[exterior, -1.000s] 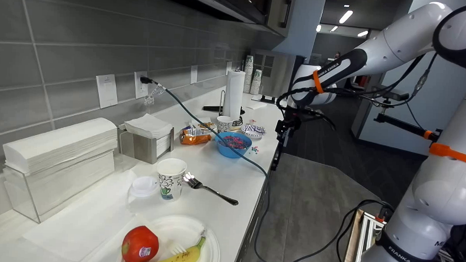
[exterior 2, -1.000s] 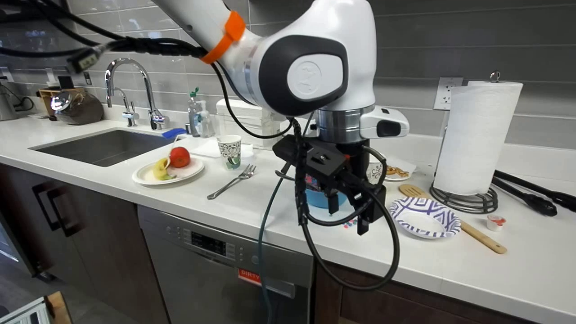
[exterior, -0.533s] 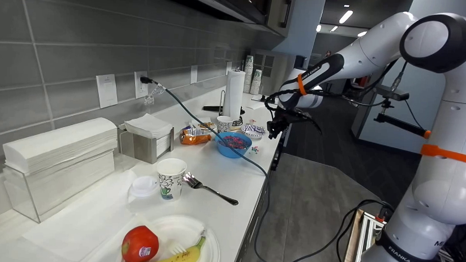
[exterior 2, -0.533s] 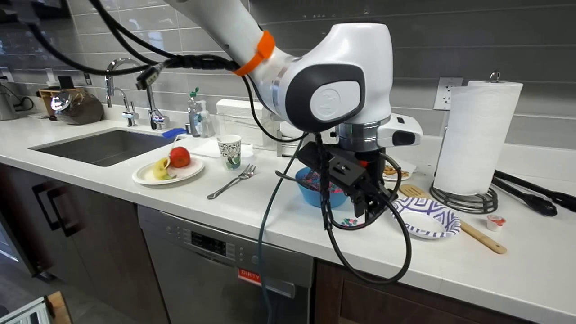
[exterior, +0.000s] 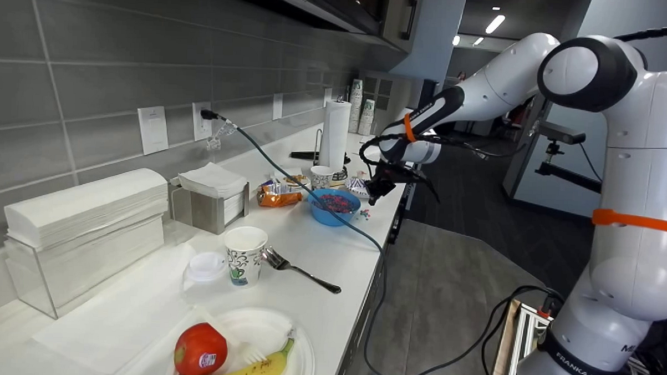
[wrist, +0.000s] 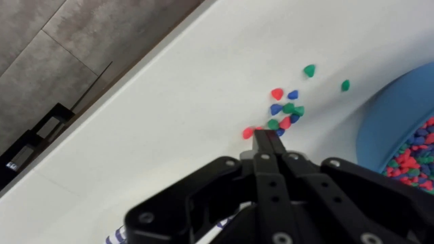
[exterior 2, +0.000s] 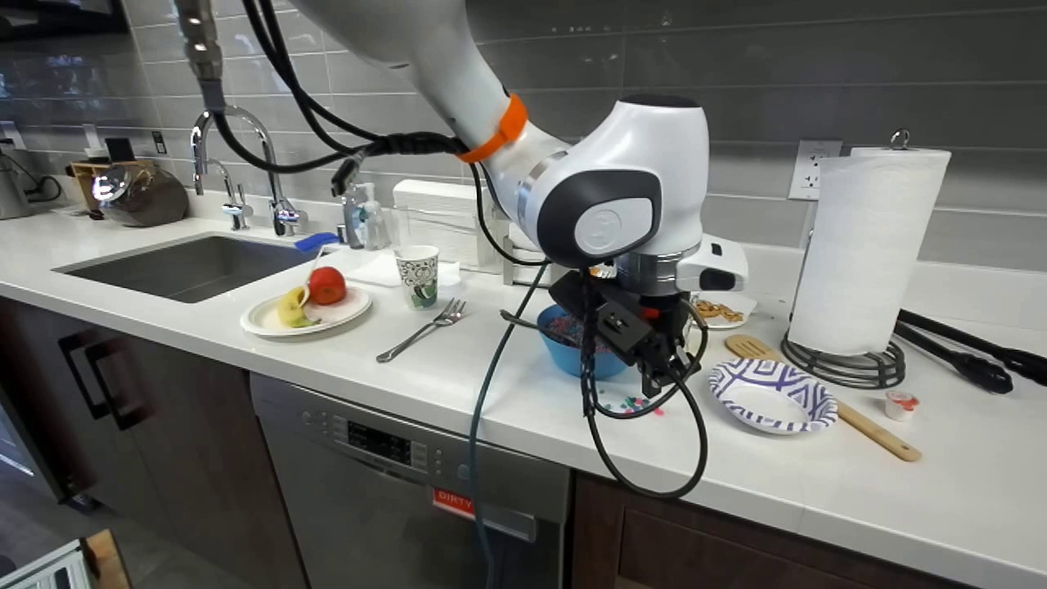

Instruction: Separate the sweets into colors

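Several loose sweets (wrist: 289, 108) lie right of centre in the wrist view, just beyond the gripper (wrist: 267, 134), jaws pressed together, nothing visibly pinched; more sit in the blue bowl (wrist: 390, 122), far right.

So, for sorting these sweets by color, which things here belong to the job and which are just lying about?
For the job:
sweets
blue bowl, holding most of them
gripper
patterned bowl, possibly, to sort into

Apparently just lying about:
fork
plate with banana and red fruit
paper cups
towel roll
spatula
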